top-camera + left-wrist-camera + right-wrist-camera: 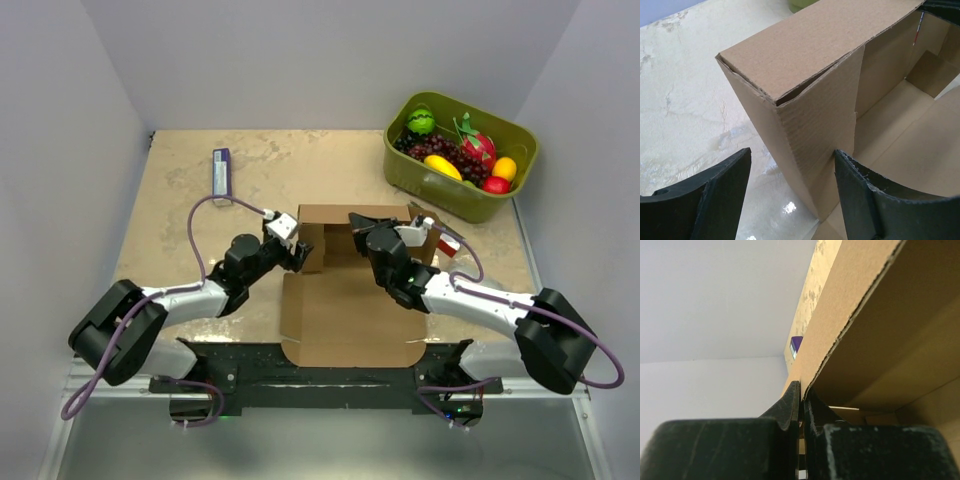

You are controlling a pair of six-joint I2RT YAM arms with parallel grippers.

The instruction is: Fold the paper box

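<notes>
The paper box (pixel 345 300) is a brown cardboard mailer at the table's middle. Its far and side walls stand up and its lid flap lies flat toward the near edge. My left gripper (pixel 298 256) is open at the box's left wall; in the left wrist view the left gripper (pixel 792 172) straddles the standing corner of the box (pixel 810 125), one finger outside and one inside. My right gripper (pixel 357 222) is shut on the top edge of the far wall. In the right wrist view the right gripper (pixel 801 390) pinches that cardboard wall (pixel 840 325).
An olive-green bin (pixel 460 155) of toy fruit stands at the back right. A small purple and white box (pixel 221 172) lies at the back left; it also shows in the right wrist view (pixel 795 346). White walls enclose the table on three sides.
</notes>
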